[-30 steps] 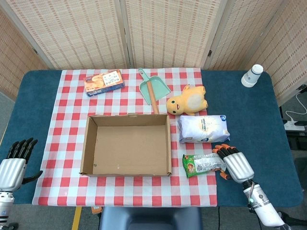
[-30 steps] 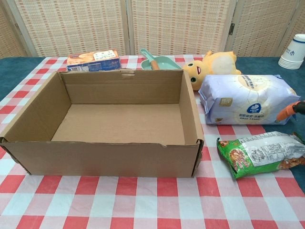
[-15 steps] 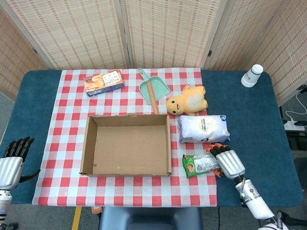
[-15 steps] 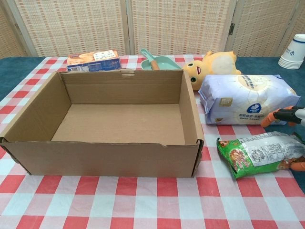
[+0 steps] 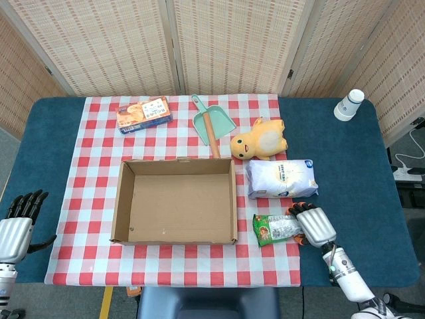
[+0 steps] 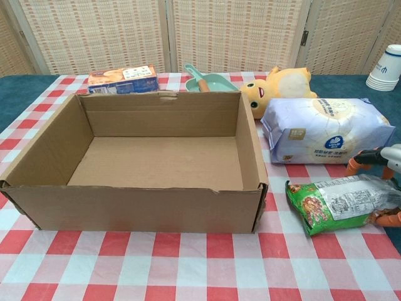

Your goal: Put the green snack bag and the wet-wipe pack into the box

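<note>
At the bench's near right, the right robot hand [image 5: 315, 225] has its orange-tipped fingers [image 6: 354, 164] around the right end of the green snack bag [image 5: 281, 228], which lies flat on the checked cloth [image 5: 93, 193] just right of the box [image 5: 175, 201]; a firm grip cannot be told. The left robot hand [image 5: 16, 224] hangs off the near left corner, fingers spread, holding nothing. Just beyond the bag lies the wet-wipe pack [image 5: 281, 178], with a plush dinosaur [image 5: 259, 139] behind it.

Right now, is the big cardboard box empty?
Empty. The box shows only bare cardboard floor inside; the green snack bag and wet-wipe pack lie outside.
</note>
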Motion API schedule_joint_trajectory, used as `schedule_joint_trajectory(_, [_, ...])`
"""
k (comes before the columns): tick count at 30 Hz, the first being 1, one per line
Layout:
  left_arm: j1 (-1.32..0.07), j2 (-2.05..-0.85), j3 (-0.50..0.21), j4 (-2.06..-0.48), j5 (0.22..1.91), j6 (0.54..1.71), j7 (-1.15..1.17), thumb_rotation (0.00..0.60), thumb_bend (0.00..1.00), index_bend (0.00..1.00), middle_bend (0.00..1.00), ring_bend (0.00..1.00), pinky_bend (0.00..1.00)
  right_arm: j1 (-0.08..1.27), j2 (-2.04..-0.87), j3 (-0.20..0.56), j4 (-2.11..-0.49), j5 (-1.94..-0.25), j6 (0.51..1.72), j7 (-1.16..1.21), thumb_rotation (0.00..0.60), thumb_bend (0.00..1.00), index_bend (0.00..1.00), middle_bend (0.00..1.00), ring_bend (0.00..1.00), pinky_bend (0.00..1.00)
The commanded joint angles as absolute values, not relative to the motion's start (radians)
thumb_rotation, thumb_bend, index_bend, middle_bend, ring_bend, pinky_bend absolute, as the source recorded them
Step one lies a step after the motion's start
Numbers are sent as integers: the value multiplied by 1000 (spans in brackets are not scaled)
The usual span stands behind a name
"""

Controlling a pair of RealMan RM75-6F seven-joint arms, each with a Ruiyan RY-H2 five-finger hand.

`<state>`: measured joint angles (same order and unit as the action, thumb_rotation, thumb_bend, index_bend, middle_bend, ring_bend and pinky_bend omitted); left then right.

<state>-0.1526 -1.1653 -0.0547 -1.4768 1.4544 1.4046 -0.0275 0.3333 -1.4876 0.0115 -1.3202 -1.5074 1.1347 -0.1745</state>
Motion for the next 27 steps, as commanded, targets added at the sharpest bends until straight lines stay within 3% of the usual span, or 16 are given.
schedule_joint_trajectory(1, [-153,-1165,-54,-1476,1454,1404,-30,600,167,0,0,0,35,333,-1493,11,-1316,-1510,1143,-177,600,94,422,334,327,473])
schedule_joint_trajectory(6, [-153,-1164,-54,-1477,1454,1404,-32,600,169,0,0,0,35,328,-1511,8,-1291,-1545,1198,-159,600,153,642,497,524,685])
schedule_joint_trajectory(10, [-153,-1163,-54,-1478,1456,1405,-33,600,170,0,0,0,36,324,-1517,9,-1271,-1568,1239,-134,600,205,737,560,588,748])
schedule_joint_trajectory(14, [-153,-1163,-52,-1478,1457,1403,-33,600,168,0,0,0,36,322,-1507,7,-1281,-1577,1256,-129,600,266,777,587,608,768])
schedule_joint_trajectory(20, [-152,-1162,-52,-1480,1456,1403,-33,600,167,0,0,0,36,309,-1445,-7,-1371,-1629,1322,-147,600,281,792,596,610,770])
schedule_joint_trajectory(23, [-152,-1162,-52,-1481,1457,1404,-31,600,168,0,0,0,36,306,-1374,1,-1490,-1685,1389,-200,600,281,792,596,610,770])
schedule_joint_trajectory(27, [-153,-1162,-53,-1487,1442,1394,-10,600,168,0,0,0,38,348,-1290,71,-1685,-1755,1434,-328,600,281,792,596,610,770])
